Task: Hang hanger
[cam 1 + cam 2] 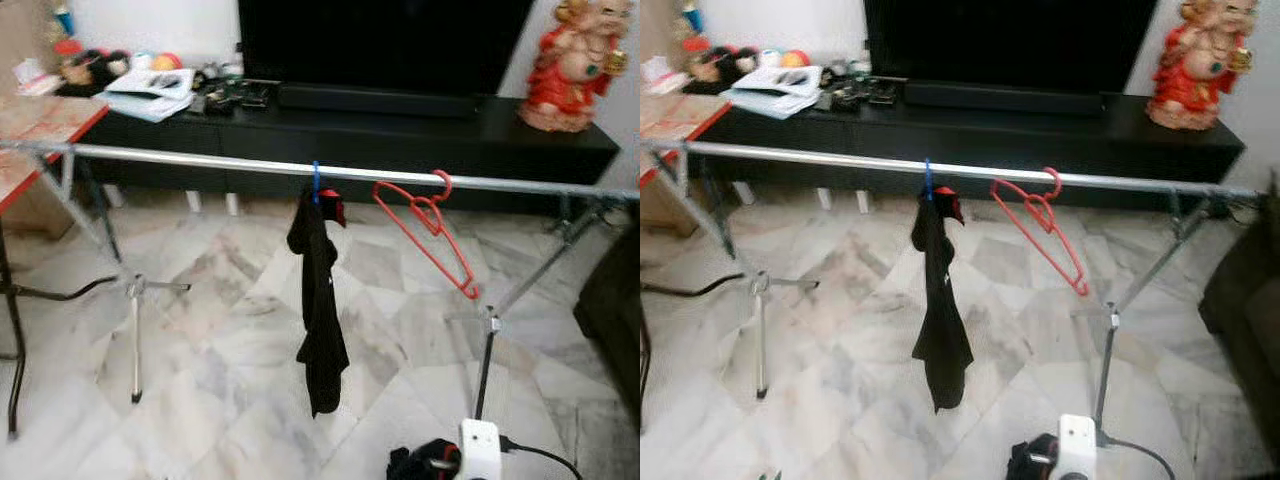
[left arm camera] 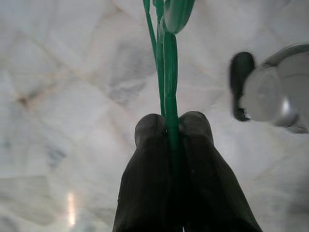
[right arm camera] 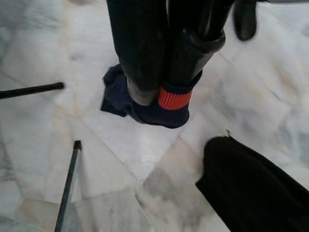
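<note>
A silver drying-rack rail (image 1: pixel 200 158) runs across the room at mid height. A black garment (image 1: pixel 318 300) hangs from it on a blue hook (image 1: pixel 315 180). Beside it a red hanger (image 1: pixel 432 222) hangs tilted on the rail. In the left wrist view my left gripper (image 2: pixel 171 123) is shut on the thin stem of a green hanger (image 2: pixel 166 58) above the marble floor. My right gripper (image 3: pixel 161 87) is shut on a navy sock with a red band (image 3: pixel 169 104). It shows low in the left eye view by a white block (image 1: pixel 478 445).
A black TV stand (image 1: pixel 400 140) with a TV, papers and a red figurine (image 1: pixel 570 65) lies behind the rack. An orange-topped table (image 1: pixel 40 125) stands left, a dark sofa (image 1: pixel 612 300) right. Rack legs (image 1: pixel 135 340) and a cable (image 1: pixel 60 293) cross the marble floor.
</note>
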{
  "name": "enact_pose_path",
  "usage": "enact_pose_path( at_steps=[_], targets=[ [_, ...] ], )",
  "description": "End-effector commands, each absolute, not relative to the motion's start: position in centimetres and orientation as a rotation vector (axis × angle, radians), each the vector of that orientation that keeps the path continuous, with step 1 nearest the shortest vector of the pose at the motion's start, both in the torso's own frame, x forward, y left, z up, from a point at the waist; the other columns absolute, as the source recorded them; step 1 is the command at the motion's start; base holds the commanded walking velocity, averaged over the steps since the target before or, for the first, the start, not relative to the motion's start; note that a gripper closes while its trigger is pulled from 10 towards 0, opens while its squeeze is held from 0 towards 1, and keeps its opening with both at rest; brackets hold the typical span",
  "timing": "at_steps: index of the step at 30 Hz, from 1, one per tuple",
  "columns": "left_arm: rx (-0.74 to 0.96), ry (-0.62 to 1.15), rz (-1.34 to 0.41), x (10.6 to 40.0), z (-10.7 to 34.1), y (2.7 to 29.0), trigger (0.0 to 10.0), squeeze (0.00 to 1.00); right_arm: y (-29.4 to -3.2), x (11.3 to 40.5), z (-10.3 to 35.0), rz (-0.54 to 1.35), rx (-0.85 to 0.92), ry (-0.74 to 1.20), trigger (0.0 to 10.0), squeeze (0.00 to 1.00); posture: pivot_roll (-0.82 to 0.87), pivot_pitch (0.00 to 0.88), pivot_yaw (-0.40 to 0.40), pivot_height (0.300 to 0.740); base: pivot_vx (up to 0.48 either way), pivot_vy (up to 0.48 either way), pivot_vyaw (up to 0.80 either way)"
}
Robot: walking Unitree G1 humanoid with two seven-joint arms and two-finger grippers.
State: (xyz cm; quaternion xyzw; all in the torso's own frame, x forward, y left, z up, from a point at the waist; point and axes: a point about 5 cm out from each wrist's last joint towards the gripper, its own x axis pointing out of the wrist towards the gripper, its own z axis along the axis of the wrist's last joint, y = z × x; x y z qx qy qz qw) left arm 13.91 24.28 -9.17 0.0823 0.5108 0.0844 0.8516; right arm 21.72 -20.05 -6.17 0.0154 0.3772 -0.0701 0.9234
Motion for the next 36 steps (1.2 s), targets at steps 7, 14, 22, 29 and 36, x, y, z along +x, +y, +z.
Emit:
enact_pose_path(
  at_steps=[7, 14, 22, 29, 36],
  targets=[
    [0.16, 1.092, 0.181, 13.49, -9.38, 24.1, 10.0, 0.0, -20.47, 21.2, -6.41, -0.158, 0.03, 0.787, 10.0, 0.0, 0.0, 0.071, -0.024, 0.74, 0.0, 0.44, 0.0],
    [0.164, 1.097, 0.178, 13.39, -9.4, 24.19, 10.0, 0.0, -20.45, 21.15, -6.45, -0.161, 0.034, 0.789, 10.0, 0.0, 0.0, 0.07, -0.022, 0.74, 0.0, 0.425, 0.0],
    [0.181, 1.097, 0.163, 13.47, -9.36, 24.24, 10.0, 0.0, -20.38, 21.08, -6.5, -0.16, 0.034, 0.792, 10.0, 0.0, 0.0, 0.066, -0.017, 0.74, 0.0, 0.083, 0.0],
    [0.171, 1.094, 0.145, 13.54, -9.38, 24.05, 10.0, 0.0, -20.16, 21.14, -6.51, -0.158, 0.039, 0.791, 10.0, 0.0, 0.0, 0.059, -0.013, 0.74, 0.0, 0.0, 0.0],
    [0.172, 1.097, 0.14, 13.49, -9.43, 23.92, 10.0, 0.0, -20.14, 21.21, -6.47, -0.159, 0.042, 0.788, 10.0, 0.0, 0.0, 0.062, -0.01, 0.74, -0.234, 0.0, 0.0]
  ],
)
